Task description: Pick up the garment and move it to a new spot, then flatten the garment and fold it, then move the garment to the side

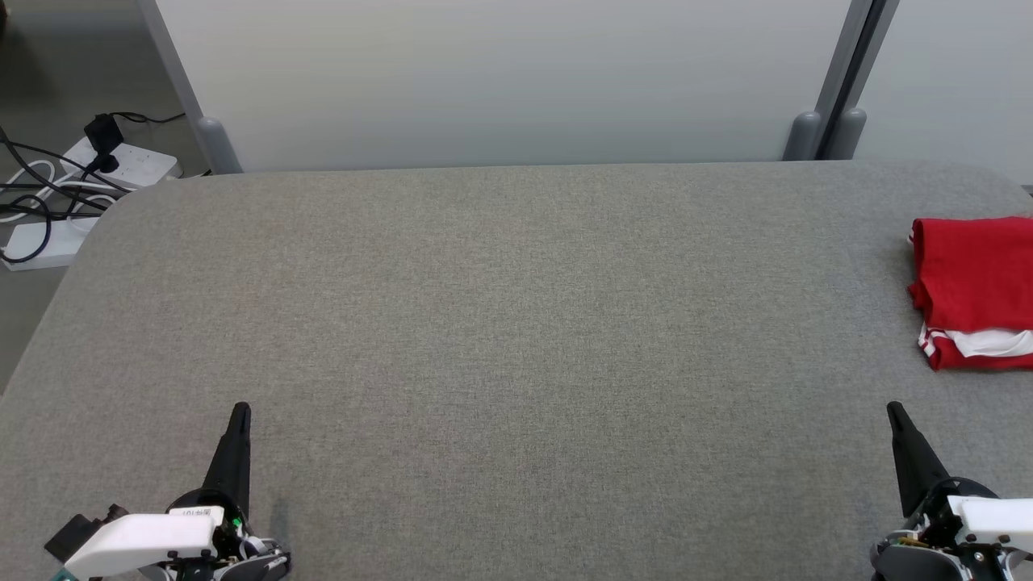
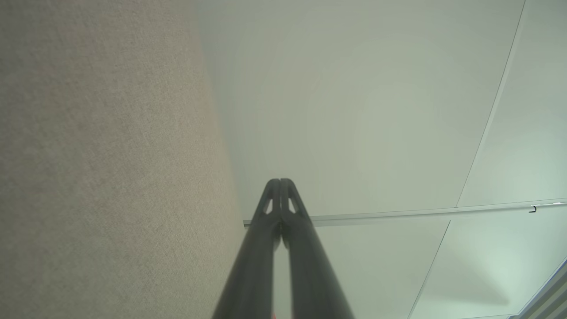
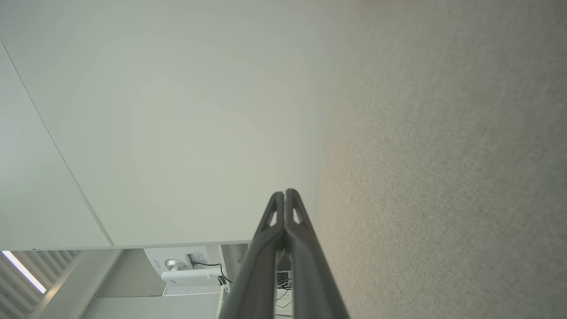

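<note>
A red garment (image 1: 975, 282) with white trim lies folded at the far right edge of the grey fabric table (image 1: 516, 323), partly cut off by the head view's border. My left gripper (image 1: 240, 410) rests at the lower left, shut and holding nothing, far from the garment. My right gripper (image 1: 893, 409) sits at the lower right, shut and empty, a short way in front of the garment and apart from it. In the left wrist view the left gripper (image 2: 280, 180) has its fingertips pressed together, and so does the right gripper (image 3: 285, 192) in the right wrist view.
A pale partition wall (image 1: 500, 81) stands behind the table, with grey posts (image 1: 823, 133) at the back right. White power strips with black cables (image 1: 81, 177) lie on the floor beyond the table's back left corner.
</note>
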